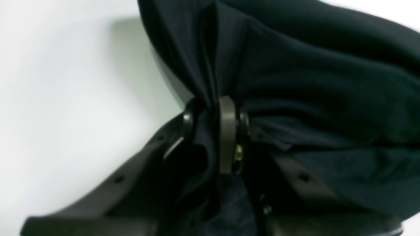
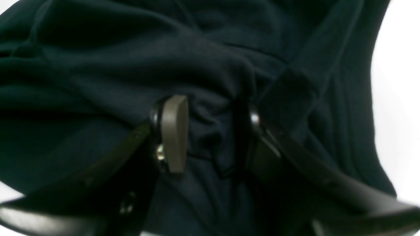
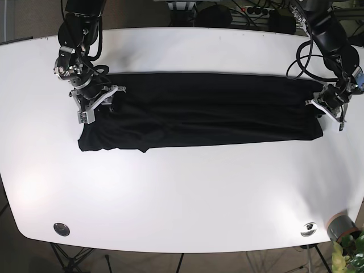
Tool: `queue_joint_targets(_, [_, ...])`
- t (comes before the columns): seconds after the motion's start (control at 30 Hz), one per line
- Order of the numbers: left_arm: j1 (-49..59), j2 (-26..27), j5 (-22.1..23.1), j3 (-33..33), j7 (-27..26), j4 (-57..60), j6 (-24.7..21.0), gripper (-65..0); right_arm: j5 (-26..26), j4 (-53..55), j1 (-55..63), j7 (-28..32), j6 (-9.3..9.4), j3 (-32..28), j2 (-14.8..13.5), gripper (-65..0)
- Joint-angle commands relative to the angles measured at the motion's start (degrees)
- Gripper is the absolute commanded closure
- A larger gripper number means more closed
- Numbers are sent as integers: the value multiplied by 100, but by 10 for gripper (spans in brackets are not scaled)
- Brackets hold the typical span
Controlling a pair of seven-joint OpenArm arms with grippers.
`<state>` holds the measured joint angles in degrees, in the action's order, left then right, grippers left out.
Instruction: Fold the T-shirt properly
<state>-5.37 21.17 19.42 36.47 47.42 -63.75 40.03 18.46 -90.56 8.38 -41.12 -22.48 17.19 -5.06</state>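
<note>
T-shirt [image 1: 328, 82] fabric was bunched and pinched tight in the left gripper [image 1: 215, 131], jaws clamped on a soft, limp fold. On the right wrist view, the right gripper [image 2: 213, 134] stood part-open, cloth gathered between its pads [image 2: 174, 131]. From the base view, it lay as a long dark band across the white table [image 3: 182, 187], light and floppy, best taken at its end edges.
</note>
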Motion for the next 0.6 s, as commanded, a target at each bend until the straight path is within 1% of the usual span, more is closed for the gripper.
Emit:
queue_joint_targets(0.0, [93, 24, -65, -12, 177, -821, -3, -64, 14, -21, -25, -138, 19, 0, -8, -231])
queue_joint_targets(0.13, [321, -372, -74, -20, 634, -2069, -3, -63, 14, -21, -25, -138, 19, 0, -8, -231])
queue_joint_targets(0.2, [339, -495, -83, -47, 792, -2447, -3, -63, 14, -21, -25, -138, 19, 0, -8, -231])
queue_joint_targets(0.33, [453, -829, -91, -504, 1232, -3309, -3, -63, 22, -12, -25, -138, 19, 0, 0, -231])
queue_joint_targets(0.47, [594, -1225, -91, -900, 1258, -4012, -3, -63, -22, -21, -25, -138, 19, 0, 106, -231])
queue_joint_targets(0.57, [682, -1523, -91, -1251, 1258, -4206, -3, -64, -22, -12, -25, -138, 19, 0, 132, -231])
